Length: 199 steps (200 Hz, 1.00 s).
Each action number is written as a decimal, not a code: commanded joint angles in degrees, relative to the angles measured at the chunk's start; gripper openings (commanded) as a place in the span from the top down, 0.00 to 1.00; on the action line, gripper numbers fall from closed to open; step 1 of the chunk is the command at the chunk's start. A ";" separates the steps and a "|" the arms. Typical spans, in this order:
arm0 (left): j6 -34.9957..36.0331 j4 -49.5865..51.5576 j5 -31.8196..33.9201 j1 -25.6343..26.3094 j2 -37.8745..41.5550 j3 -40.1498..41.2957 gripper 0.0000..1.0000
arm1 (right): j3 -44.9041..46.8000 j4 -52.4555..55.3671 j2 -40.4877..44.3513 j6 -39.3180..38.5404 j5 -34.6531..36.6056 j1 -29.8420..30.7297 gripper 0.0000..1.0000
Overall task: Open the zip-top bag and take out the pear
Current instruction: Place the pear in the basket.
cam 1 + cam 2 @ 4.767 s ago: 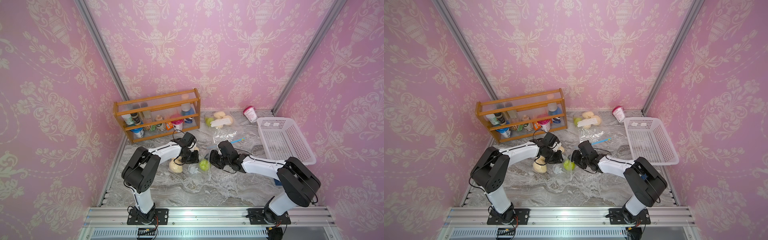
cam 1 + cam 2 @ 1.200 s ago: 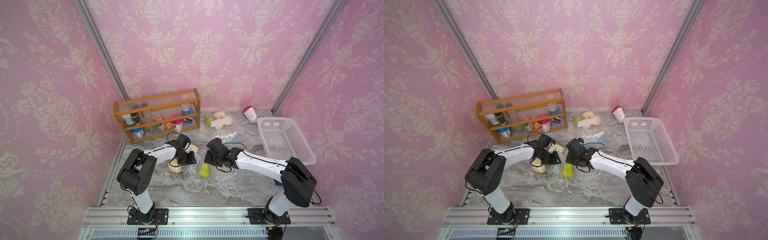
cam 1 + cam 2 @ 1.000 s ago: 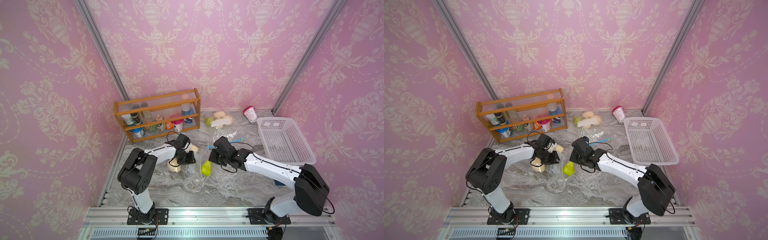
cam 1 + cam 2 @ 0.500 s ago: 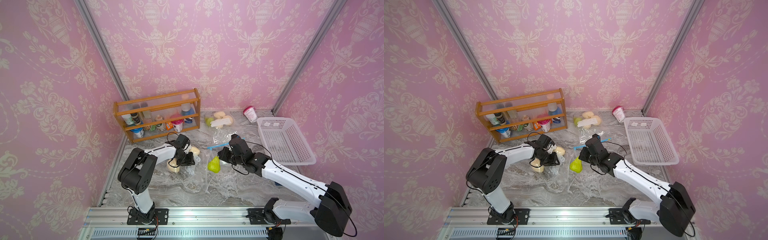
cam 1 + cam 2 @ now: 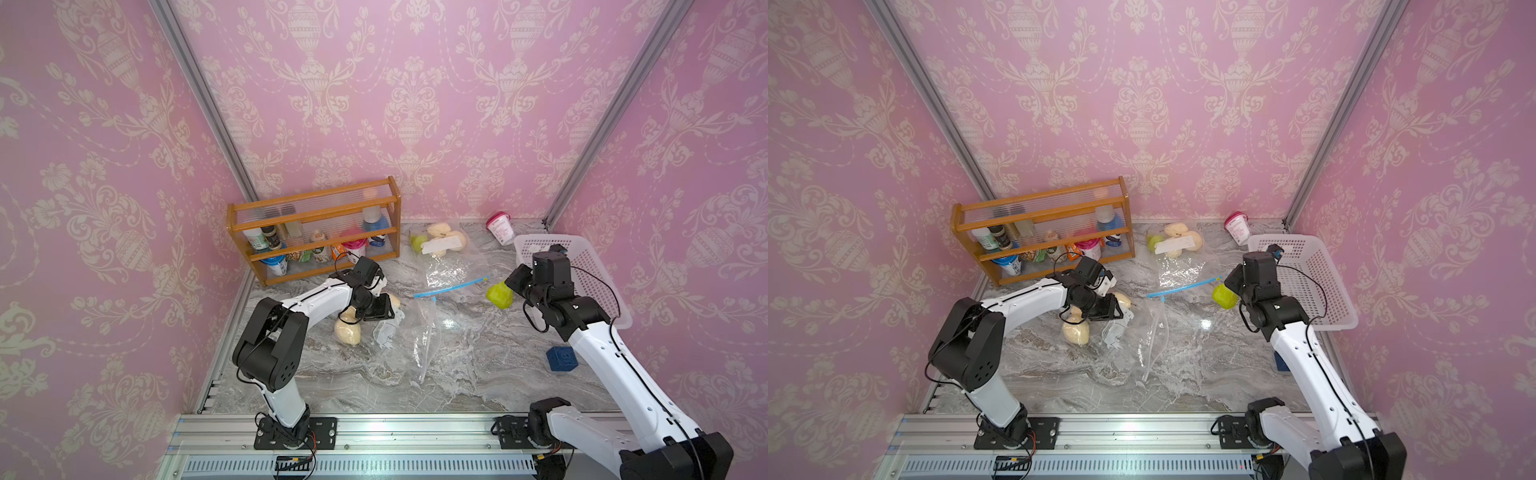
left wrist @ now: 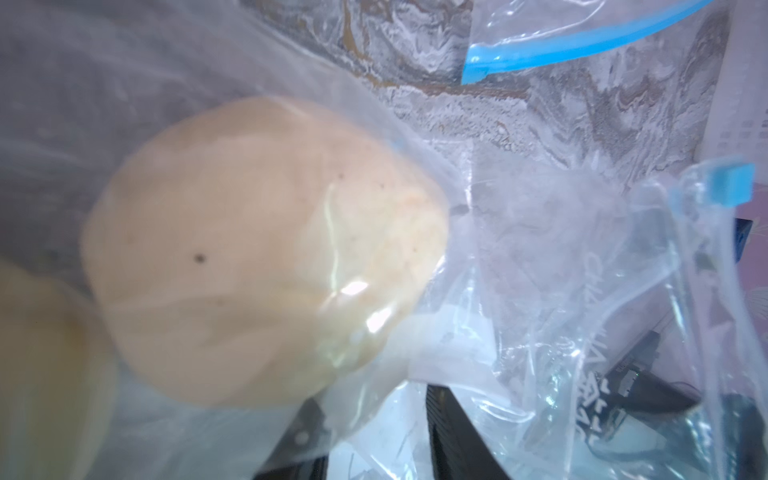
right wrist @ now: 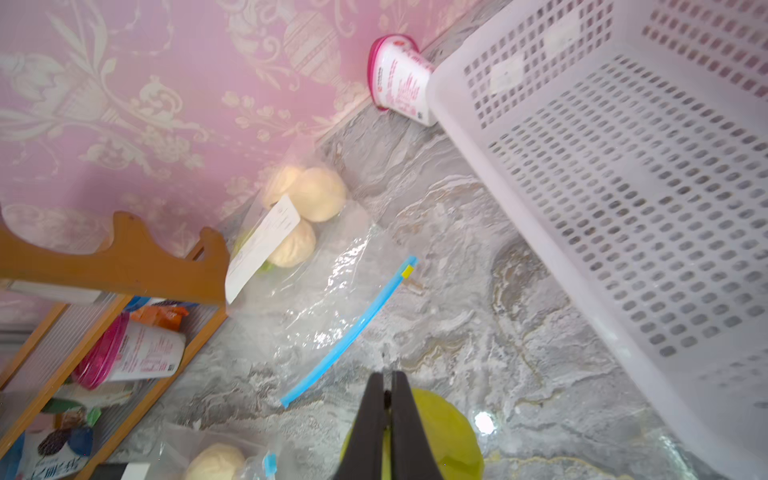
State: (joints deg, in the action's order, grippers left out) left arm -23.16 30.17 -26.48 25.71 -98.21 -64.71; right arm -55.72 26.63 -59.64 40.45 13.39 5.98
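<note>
Now out of the zip-top bag point(image 5: 424, 332) and close beside the white basket point(image 5: 602, 282): the green pear point(image 5: 498, 296), pinched tight in the closed right gripper point(image 7: 387, 390). Left gripper point(image 6: 374, 415) down at the bag, jaws a bit apart, thin plastic between them, a pale round lump point(image 6: 257, 249) beside.

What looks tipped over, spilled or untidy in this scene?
The white yogurt cup with a pink lid lies on its side next to the far corner of the white perforated plastic basket. The clear zip-top bag lies crumpled in the middle of the grey marble table. Nothing seems spilled.
</note>
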 commanded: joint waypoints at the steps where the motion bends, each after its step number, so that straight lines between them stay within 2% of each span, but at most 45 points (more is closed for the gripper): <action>1: 3.25 3.45 -0.25 -0.31 2.60 -3.75 0.58 | -2.50 0.55 -0.05 -6.26 4.76 -5.97 1.00; 38: 3.62 4.72 -0.08 -0.40 2.95 -6.04 0.57 | -2.20 -3.79 -2.72 -7.83 5.86 -16.13 1.00; 73: 3.73 5.64 0.61 -0.97 3.94 -6.66 0.56 | -0.88 -9.90 -6.81 -11.16 9.61 -20.84 1.00; 111: 4.50 7.21 2.48 -3.13 6.83 -6.92 0.51 | -0.70 -11.39 -14.68 -11.21 3.82 -24.63 1.00; 147: 4.39 7.70 0.64 -7.25 9.28 -6.32 0.44 | -2.18 -10.60 -21.40 -11.70 -1.64 -25.40 1.00; 199: 6.50 9.67 4.03 -10.02 10.67 -4.35 0.40 | -5.60 -7.92 -29.44 -11.95 -7.91 -26.76 1.00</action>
State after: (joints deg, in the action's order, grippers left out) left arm -19.33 36.84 -25.10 17.30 -89.10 -69.82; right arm -57.60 17.26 -85.69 29.71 9.80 -19.81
